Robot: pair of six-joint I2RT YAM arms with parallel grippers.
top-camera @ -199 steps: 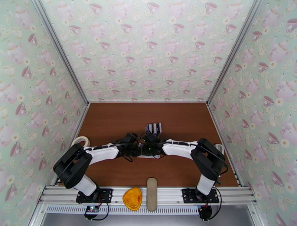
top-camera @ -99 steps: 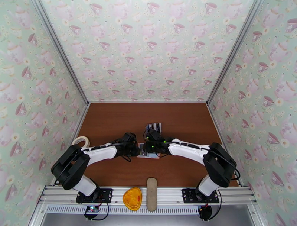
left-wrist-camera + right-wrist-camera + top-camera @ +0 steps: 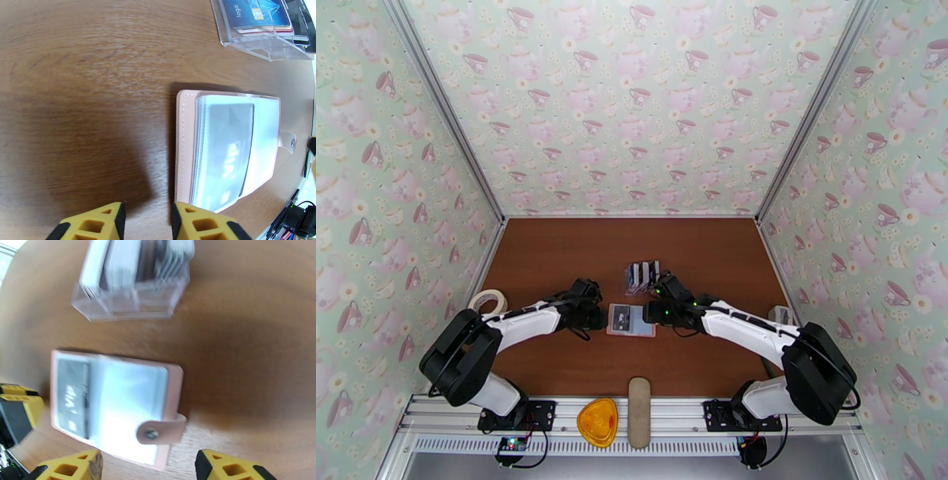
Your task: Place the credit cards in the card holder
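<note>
now one card holder (image 3: 183, 150), one grey card (image 3: 229, 158) inside; left claw (image 3: 148, 215), right claw (image 3: 147, 461) agape

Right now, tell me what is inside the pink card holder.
One grey card marked VIP lies in the top clear sleeve of the open card holder. The sleeves beneath are covered; their contents cannot be seen.

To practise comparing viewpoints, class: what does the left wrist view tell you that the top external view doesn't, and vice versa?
Left wrist: readable print, "logo" on the blue card, "VIP" on the sleeved grey card. Top external: tape roll, orange object, beige case. Shared: the open card holder and the clear rack of cards.
</note>
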